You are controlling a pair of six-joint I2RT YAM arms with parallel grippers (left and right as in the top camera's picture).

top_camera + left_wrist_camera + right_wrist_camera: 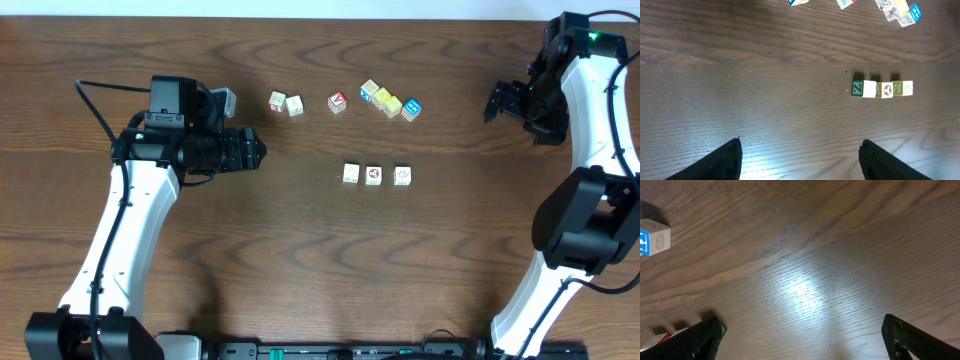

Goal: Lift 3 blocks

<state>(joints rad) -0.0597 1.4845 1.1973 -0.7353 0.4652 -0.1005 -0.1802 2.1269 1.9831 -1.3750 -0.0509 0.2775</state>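
Three cream-white blocks lie in a short row on the wooden table: left point(351, 173), middle point(374, 175), right point(402, 175). The left wrist view shows the same row ahead and to the right, as left block point(863, 88), middle block point(884, 90) and right block point(906, 88). My left gripper point(258, 150) point(800, 152) is open and empty, well to the left of the row and pointing towards it. My right gripper point(495, 103) point(801, 327) is open and empty over bare table at the far right. The three blocks show partly at the bottom left of the right wrist view.
Behind the row lie two white cubes point(285, 103), a red-faced cube point(338, 102) and a cluster of yellow and blue cubes point(392, 101). The blue cube point(652, 237) shows at the left edge of the right wrist view.
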